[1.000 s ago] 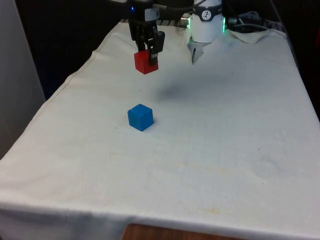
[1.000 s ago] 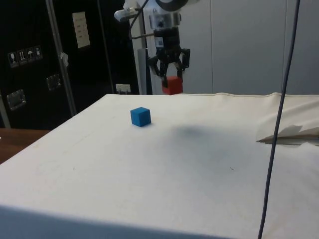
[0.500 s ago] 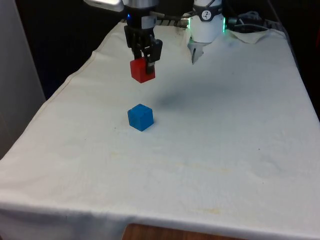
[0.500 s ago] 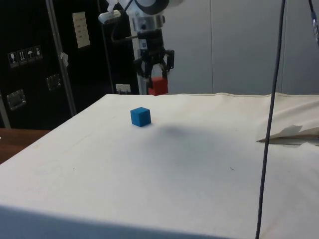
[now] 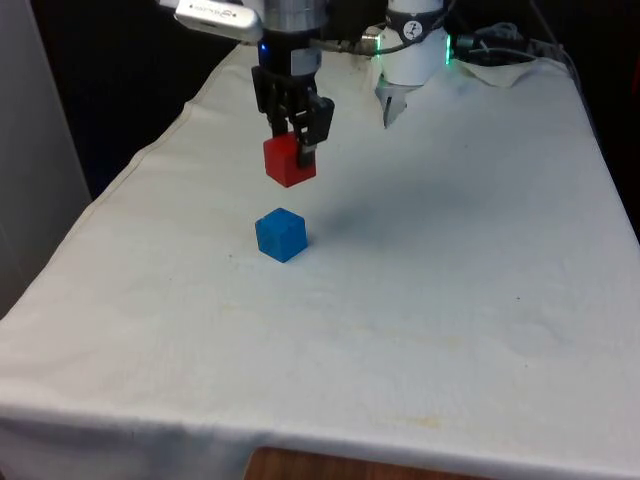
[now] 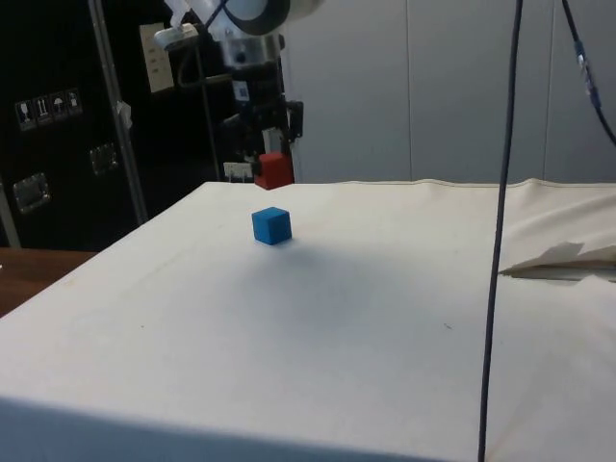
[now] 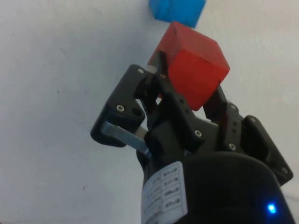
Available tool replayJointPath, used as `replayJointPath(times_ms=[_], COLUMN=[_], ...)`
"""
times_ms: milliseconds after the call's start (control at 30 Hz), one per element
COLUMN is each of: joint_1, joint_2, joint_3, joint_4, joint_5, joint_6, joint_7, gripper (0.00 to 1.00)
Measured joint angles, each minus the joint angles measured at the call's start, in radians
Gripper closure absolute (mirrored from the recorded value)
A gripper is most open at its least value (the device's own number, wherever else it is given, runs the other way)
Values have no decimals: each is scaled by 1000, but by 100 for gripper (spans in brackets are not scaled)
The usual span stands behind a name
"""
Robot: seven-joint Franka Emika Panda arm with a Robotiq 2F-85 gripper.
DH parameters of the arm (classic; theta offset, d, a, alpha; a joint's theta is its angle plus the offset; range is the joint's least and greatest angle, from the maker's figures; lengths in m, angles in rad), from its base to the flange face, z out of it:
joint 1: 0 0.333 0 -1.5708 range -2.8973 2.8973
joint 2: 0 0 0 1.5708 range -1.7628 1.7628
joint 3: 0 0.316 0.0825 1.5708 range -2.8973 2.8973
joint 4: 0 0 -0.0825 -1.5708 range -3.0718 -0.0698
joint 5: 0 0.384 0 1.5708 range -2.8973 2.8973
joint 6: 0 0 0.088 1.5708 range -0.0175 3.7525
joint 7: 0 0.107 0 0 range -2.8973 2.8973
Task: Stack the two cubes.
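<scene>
The gripper (image 5: 296,143) is clamped on the red cube (image 5: 289,161), carrying it in the air above the cloth (image 5: 450,260), and the blue cube (image 5: 280,235) sits on the cloth below the gripper and a little ahead of it, clearly apart from the red one; the side view shows the same gap, with the red cube (image 6: 273,170) above and slightly off from the blue cube (image 6: 271,225). The main risk, as I judge it, is a bad landing: if the gripper descends before it is centred over the blue cube, the red cube would catch an edge, shove the blue one across the cloth or tip off once let go. A second risk is twist. In the wrist view the red cube (image 7: 191,70) is held by two opposite faces near its upper part and sits turned relative to the blue cube (image 7: 176,10), so their sides may not line up, leaving overhanging corners and a shaky stack. Releasing from too high could also make it bounce. Neither cube has a long axis, all sides being alike; the blue cube rests flat with one corner turned toward the front camera, and the red cube hangs roughly level, a corner likewise forward.
</scene>
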Motion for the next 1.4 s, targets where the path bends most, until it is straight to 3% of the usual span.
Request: replayJointPath(times_ms=[167, 300, 833, 1400], joint_1=[3, 3, -12, -12], joint_2=[55, 75, 91, 144], joint_3=[16, 16, 3, 2], joint_4=[76, 97, 98, 133], joint_5=[0, 6, 43, 56], joint_6=[-17, -22, -21, -17], joint_7=[19, 19, -27, -26], gripper=[100, 100, 100, 100])
